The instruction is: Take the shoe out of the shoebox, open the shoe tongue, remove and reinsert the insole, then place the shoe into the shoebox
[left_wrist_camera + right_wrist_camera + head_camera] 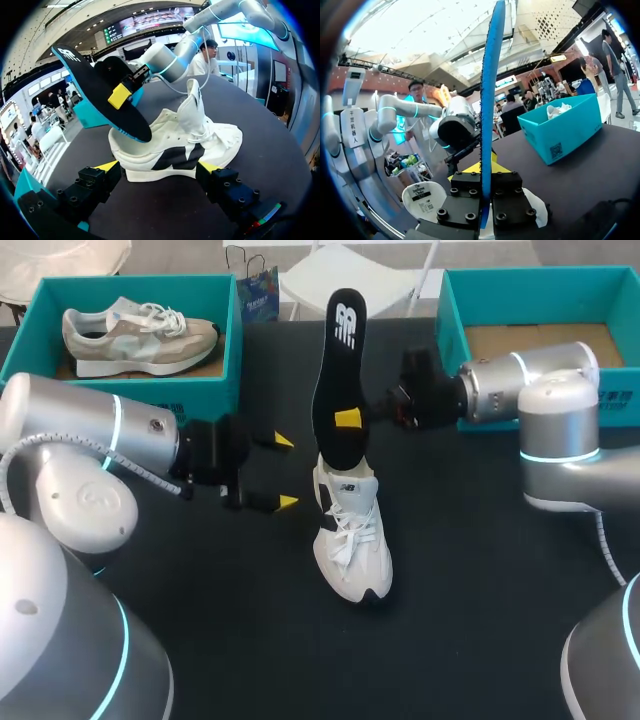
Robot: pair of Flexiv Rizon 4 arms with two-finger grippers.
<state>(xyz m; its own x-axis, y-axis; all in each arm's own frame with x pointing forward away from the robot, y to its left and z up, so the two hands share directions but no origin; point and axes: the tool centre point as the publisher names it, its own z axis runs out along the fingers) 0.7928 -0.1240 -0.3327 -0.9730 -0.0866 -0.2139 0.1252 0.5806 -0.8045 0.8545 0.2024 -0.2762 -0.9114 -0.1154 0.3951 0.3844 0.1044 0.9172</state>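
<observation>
1. Shoebox first: the left shoebox [237,340], teal, stands at the far left of the table [480,600] with a beige shoe [135,335] lying in it.
2. The left gripper [285,471] hovers just left of the white shoe [352,545], level with its heel. Its fingers are spread wide and carry nothing. In the left wrist view the shoe [170,150] lies side-on just ahead of the two pads, apparently touching neither, though the angle makes that hard to confirm.
3. The white shoe rests on its sole at mid-table. Its long axis runs from far to near, heel away from the robot and toe toward it, and the tongue [195,107] is pulled upright.
4. The black insole [340,350] slants above the heel, its lower tip at the mouth of the shoe. That tip over the opening is, I judge, what the next move depends on: the insole must tilt toward the toe and slide down along the shoe's length.
5. The right gripper [350,418] comes in from the right and pinches the insole near mid-length. The right wrist view shows the insole [490,75] edge-on, clamped between the pressed fingers [470,182]. The left arm is nearer for steadying the shoe.
6. The right shoebox [450,320] stands at the far right.
</observation>
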